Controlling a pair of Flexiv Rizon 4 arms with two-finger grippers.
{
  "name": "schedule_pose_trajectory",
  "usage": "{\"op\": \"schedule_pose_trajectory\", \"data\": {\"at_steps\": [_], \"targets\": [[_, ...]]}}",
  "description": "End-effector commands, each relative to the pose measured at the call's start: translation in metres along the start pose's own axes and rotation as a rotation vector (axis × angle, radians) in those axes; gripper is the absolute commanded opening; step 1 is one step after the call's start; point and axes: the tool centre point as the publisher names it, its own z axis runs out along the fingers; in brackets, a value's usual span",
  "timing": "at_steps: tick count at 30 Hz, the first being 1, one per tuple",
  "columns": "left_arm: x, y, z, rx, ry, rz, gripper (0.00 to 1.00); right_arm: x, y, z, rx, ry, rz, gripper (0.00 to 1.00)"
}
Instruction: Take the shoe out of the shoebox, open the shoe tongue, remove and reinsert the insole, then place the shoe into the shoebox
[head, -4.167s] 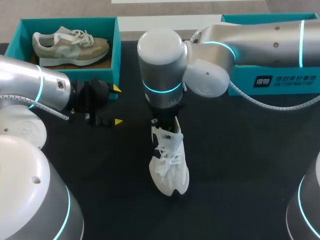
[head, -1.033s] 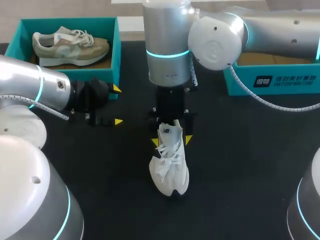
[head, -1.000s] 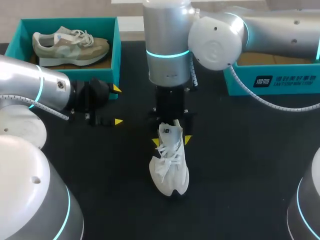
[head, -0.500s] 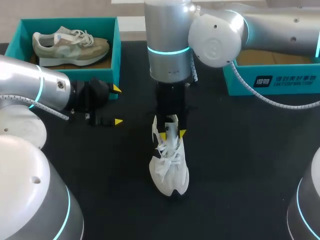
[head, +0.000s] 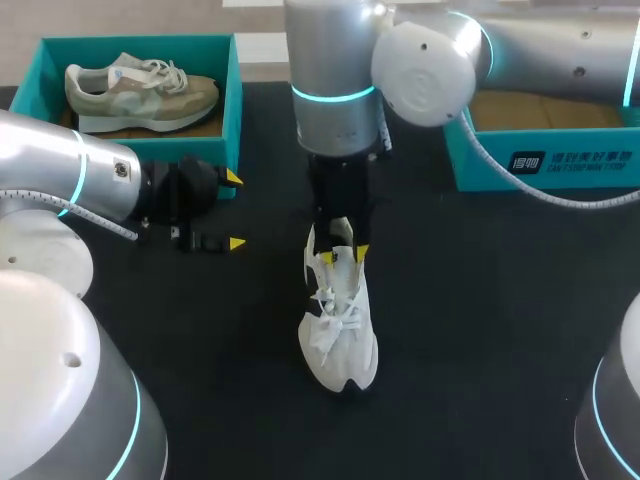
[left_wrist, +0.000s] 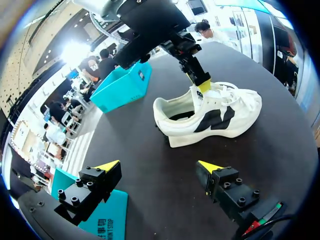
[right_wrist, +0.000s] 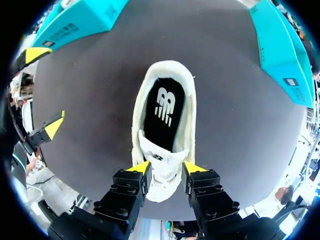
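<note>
A white sneaker (head: 340, 345) is pictured standing on the black desk (head: 480, 330), between the left shoebox (head: 232, 100) and the right shoebox (head: 560, 165). Its tongue (right_wrist: 161, 162) is gripped from both sides by the yellow-tipped fingers (right_wrist: 141, 167) of the right gripper (head: 341, 255), and a black insole (right_wrist: 165, 112) is exposed inside. The left gripper (head: 235, 210) is held empty, fingers spread, just beside the left shoebox, where a beige sneaker (head: 140, 90) is laid.

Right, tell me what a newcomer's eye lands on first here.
The white sneaker stands mid-table, its tongue pinched between the right arm's jaws from above. At the far left, a beige sneaker lies in an open teal shoebox, with the left arm's jaws open beside it.
</note>
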Motion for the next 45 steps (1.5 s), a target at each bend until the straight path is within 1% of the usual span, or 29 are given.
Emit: {"op": "schedule_pose_trajectory", "data": {"at_steps": [1, 2, 5, 8, 10, 12, 14, 15, 17, 18, 19, 20, 21, 22, 23, 24, 25, 27, 28, 30, 32, 35, 39, 45], "targets": [[0.0, 0.0, 0.0, -0.002, 0.0, 0.001, 1.0, 0.003, 0.005, 0.002, -0.013, 0.013, -0.028, 0.37], [0.0, 0.0, 0.0, -0.002, 0.0, 0.001, 1.0, 0.003, 0.009, 0.005, -0.015, 0.018, -0.036, 0.36], [0.0, 0.0, 0.0, -0.002, 0.0, 0.001, 1.0, 0.002, 0.015, 0.015, -0.011, 0.032, -0.05, 0.29], [0.0, 0.0, 0.0, -0.002, 0.0, 0.001, 1.0, 0.001, 0.016, 0.019, -0.022, 0.044, -0.053, 0.27], [0.0, 0.0, 0.0, -0.002, 0.0, 0.001, 1.0, -0.004, 0.014, 0.017, -0.025, 0.038, -0.06, 0.27], [0.0, 0.0, 0.0, -0.002, 0.0, 0.001, 1.0, -0.008, 0.013, 0.005, -0.08, 0.016, -0.07, 0.27], [0.0, 0.0, 0.0, -0.002, 0.0, 0.001, 1.0, -0.012, 0.015, -0.007, -0.164, -0.005, -0.138, 0.3], [0.0, 0.0, 0.0, -0.002, 0.0, 0.001, 1.0, -0.012, 0.017, -0.014, -0.209, -0.015, -0.201, 0.33], [0.0, 0.0, 0.0, -0.002, 0.0, 0.001, 1.0, -0.014, 0.022, -0.024, -0.282, -0.026, -0.337, 0.35], [0.0, 0.0, 0.0, -0.002, 0.0, 0.001, 1.0, -0.015, 0.025, -0.029, -0.291, -0.086, -0.44, 0.34], [0.0, 0.0, 0.0, -0.002, 0.0, 0.001, 1.0, -0.013, 0.027, -0.034, -0.271, -0.122, -0.53, 0.39], [0.0, 0.0, 0.0, -0.002, 0.0, 0.001, 1.0, -0.012, 0.03, -0.037, -0.279, -0.143, -0.602, 0.44], [0.0, 0.0, 0.0, -0.002, 0.0, 0.001, 1.0, -0.012, 0.033, -0.041, -0.29, -0.166, -0.67, 0.47], [0.0, 0.0, 0.0, -0.002, 0.0, 0.001, 1.0, -0.011, 0.036, -0.045, -0.274, -0.189, -0.714, 0.49], [0.0, 0.0, 0.0, -0.002, 0.0, 0.001, 1.0, -0.011, 0.04, -0.047, -0.259, -0.226, -0.76, 0.56], [0.0, 0.0, 0.0, -0.002, 0.0, 0.001, 1.0, -0.011, 0.044, -0.048, -0.245, -0.257, -0.797, 0.69], [0.0, 0.0, 0.0, -0.002, 0.0, 0.001, 1.0, -0.012, 0.047, -0.049, -0.232, -0.282, -0.831, 0.72], [0.0, 0.0, 0.0, -0.002, 0.0, 0.001, 1.0, -0.012, 0.054, -0.048, -0.208, -0.349, -0.892, 0.66], [0.0, 0.0, 0.0, -0.002, 0.0, 0.001, 1.0, -0.012, 0.057, -0.048, -0.203, -0.375, -0.916, 0.67], [0.0, 0.0, 0.0, -0.002, 0.0, 0.001, 1.0, -0.012, 0.063, -0.046, -0.213, -0.417, -0.96, 0.55], [0.0, 0.0, 0.0, -0.002, 0.0, 0.001, 1.0, -0.012, 0.069, -0.043, -0.201, -0.465, -1.016, 0.49], [0.0, 0.0, 0.0, -0.002, 0.0, 0.001, 1.0, -0.009, 0.08, -0.039, -0.205, -0.483, -1.086, 0.49], [0.0, 0.0, 0.0, -0.002, 0.0, 0.001, 1.0, -0.009, 0.093, -0.029, -0.207, -0.497, -1.142, 0.49], [0.0, 0.0, 0.0, -0.002, 0.0, 0.001, 1.0, -0.009, 0.104, -0.011, -0.202, -0.517, -1.208, 0.49]]}}
